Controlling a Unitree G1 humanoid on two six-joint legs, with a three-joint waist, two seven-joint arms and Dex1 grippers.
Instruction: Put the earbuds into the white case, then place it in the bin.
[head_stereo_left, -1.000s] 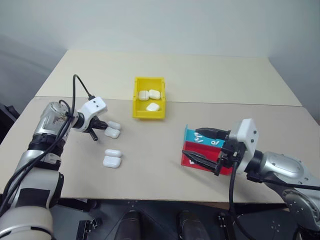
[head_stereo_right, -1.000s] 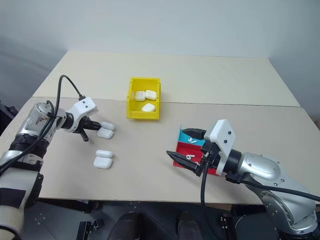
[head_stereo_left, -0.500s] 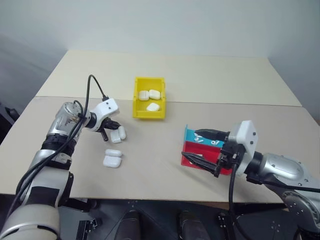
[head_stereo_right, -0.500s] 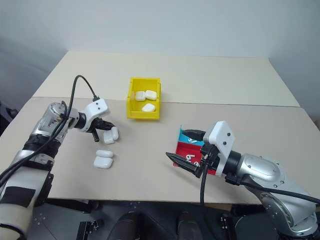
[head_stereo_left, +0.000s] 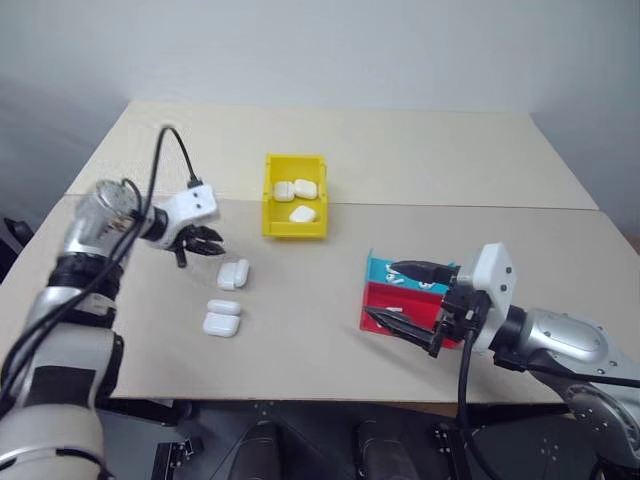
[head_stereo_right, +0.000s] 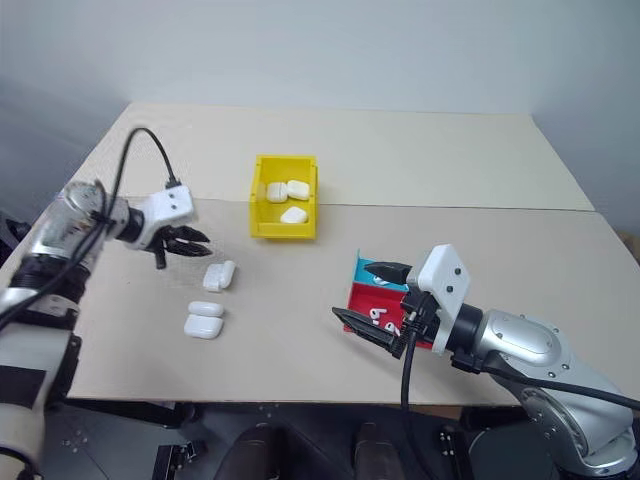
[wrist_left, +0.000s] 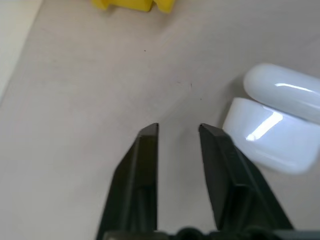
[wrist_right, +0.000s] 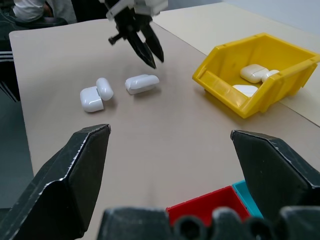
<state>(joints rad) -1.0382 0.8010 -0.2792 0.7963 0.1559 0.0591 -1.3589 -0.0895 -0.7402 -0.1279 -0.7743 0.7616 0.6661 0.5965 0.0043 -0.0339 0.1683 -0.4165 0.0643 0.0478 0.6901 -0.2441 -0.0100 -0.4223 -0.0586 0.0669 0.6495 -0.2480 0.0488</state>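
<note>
My left claw (head_stereo_left: 205, 241) is part-spread and empty, left of centre above the open white case (head_stereo_left: 233, 274) on the worktop (head_stereo_left: 300, 330). Right claw (head_stereo_left: 408, 295) is spread wide over the earbuds (head_stereo_right: 380, 314) in the tray (head_stereo_left: 385, 296), lower right: pinch one by its stem. Bin (head_stereo_left: 296, 206) upper centre.

Silver metallic forearms, white wrist blocks, looping black cables, black pointed fingers on each hand.
</note>
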